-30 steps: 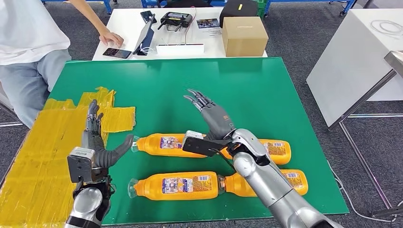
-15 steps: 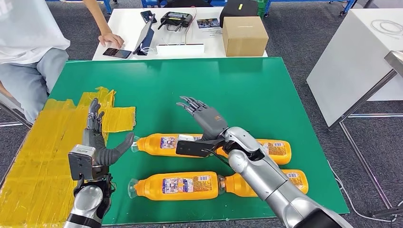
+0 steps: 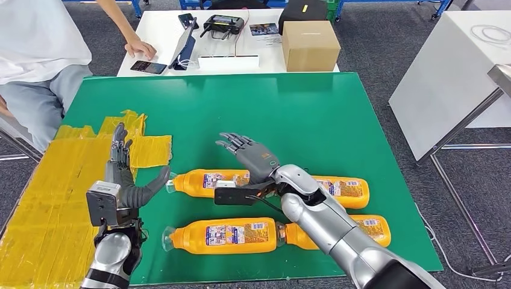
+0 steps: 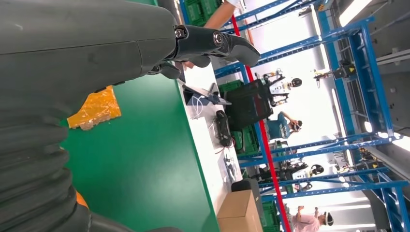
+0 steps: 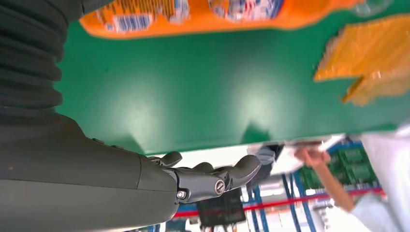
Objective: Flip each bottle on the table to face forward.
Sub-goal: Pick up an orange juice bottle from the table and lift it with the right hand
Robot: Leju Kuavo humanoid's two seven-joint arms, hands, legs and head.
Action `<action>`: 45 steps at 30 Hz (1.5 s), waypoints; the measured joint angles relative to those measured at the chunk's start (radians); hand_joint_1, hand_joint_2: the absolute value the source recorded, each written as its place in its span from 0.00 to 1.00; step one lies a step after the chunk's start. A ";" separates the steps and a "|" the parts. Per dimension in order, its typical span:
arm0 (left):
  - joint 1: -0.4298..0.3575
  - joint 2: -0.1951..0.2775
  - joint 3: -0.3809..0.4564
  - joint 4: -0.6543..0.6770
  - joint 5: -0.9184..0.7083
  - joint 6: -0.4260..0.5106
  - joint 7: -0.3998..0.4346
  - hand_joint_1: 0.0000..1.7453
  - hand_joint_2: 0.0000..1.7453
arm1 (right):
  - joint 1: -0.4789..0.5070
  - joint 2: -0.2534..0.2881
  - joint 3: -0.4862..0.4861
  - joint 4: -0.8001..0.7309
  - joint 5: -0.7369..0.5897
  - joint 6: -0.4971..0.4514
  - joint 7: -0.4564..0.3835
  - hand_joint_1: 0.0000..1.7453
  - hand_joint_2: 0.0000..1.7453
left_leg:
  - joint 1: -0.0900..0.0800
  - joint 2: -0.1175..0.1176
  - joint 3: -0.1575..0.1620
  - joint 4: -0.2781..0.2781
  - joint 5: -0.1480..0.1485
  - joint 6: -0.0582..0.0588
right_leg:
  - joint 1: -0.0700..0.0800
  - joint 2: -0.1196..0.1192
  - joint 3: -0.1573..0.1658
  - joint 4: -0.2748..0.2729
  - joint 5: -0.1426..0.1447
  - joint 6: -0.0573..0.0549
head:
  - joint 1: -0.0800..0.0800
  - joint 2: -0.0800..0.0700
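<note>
The green table [image 3: 337, 114] carries four orange bottles lying on their sides in two rows, with a patch of yellow tape [image 3: 54, 180] covering its left part. Beyond it stands a white table [image 3: 163, 36] holding a cardboard box [image 3: 310, 45], a phone and other devices, where a person [image 3: 42, 54] in a white shirt rests a hand.

The right hand [image 3: 253, 158] hovers above the far-left bottle [image 3: 208, 182], fingers spread and slightly curled, holding nothing. The far-right bottle [image 3: 343, 189] lies just behind the silver forearm. In the near row, the near-left bottle [image 3: 223, 235] lies label up with its clear neck pointing left, and the near-right bottle [image 3: 369, 229] lies touching its base, partly hidden by the arm.

The left hand [image 3: 120, 174] stands upright at the tape's edge, fingers straight and close together, thumb reaching toward the far-left bottle's neck, gripping nothing
</note>
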 joint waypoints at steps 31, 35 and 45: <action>-0.046 -0.024 -0.010 0.085 0.043 0.001 -0.007 0.00 1.00 | -0.081 0.154 0.156 0.452 0.087 -0.020 0.159 0.00 1.00 | 0.000 0.000 0.000 0.000 0.000 0.000 | 0.000 0.000 0.000 0.000 0.000 0.000 | 0.000 0.000; -0.046 -0.025 -0.010 0.086 0.043 0.001 -0.006 0.00 1.00 | -0.085 0.159 0.165 0.466 0.093 -0.026 0.166 0.00 1.00 | 0.000 0.000 0.000 0.000 0.000 0.000 | 0.000 0.000 0.000 0.000 0.000 0.000 | 0.000 0.000; -0.040 -0.028 -0.008 0.086 0.033 0.002 0.004 0.00 1.00 | -0.089 0.173 0.177 0.480 0.199 -0.059 0.244 0.00 1.00 | 0.000 0.000 0.000 0.000 0.000 0.000 | 0.000 0.000 0.000 0.000 0.000 0.000 | 0.000 0.000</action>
